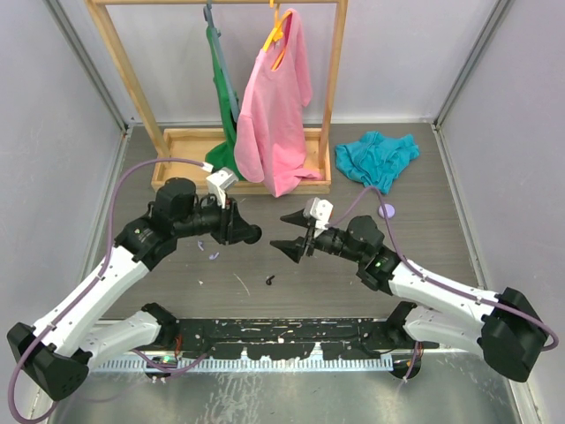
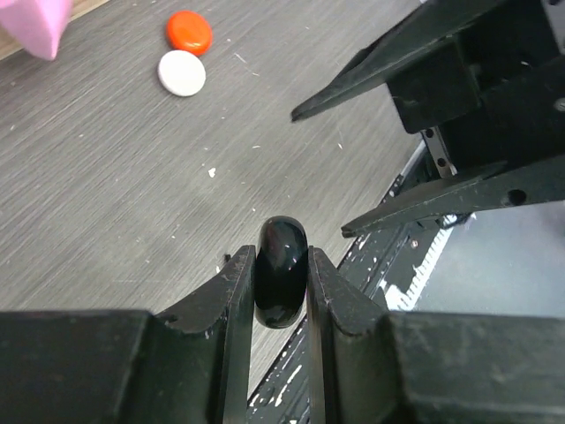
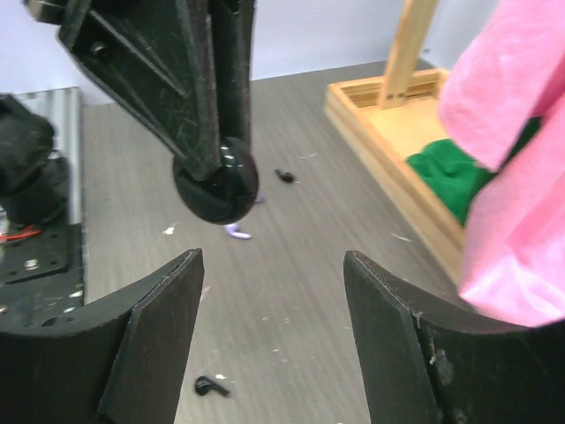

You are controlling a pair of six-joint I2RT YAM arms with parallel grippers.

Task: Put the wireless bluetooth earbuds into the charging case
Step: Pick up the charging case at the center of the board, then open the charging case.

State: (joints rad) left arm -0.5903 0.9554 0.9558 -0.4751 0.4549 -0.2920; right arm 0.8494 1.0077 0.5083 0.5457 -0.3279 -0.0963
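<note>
A glossy black charging case (image 2: 282, 274) is pinched edge-on between the fingers of my left gripper (image 2: 281, 258), which is shut on it above the table. In the top view this gripper (image 1: 252, 235) points right, tip to tip with my right gripper (image 1: 282, 233). The right gripper (image 3: 274, 261) is open and holds nothing, and the case (image 3: 216, 187) hangs just beyond its jaws. Earbuds lie loose on the table below: a black one (image 3: 210, 386) (image 1: 269, 281), a lilac one (image 3: 237, 232) (image 1: 213, 256) and a small dark one (image 3: 284, 176).
A red disc (image 2: 189, 31) and a white disc (image 2: 182, 72) lie on the table. A wooden rack (image 1: 238, 141) with a pink shirt (image 1: 275, 106) and green cloth stands at the back, beside a teal cloth (image 1: 378, 157) and a lilac disc (image 1: 386, 211).
</note>
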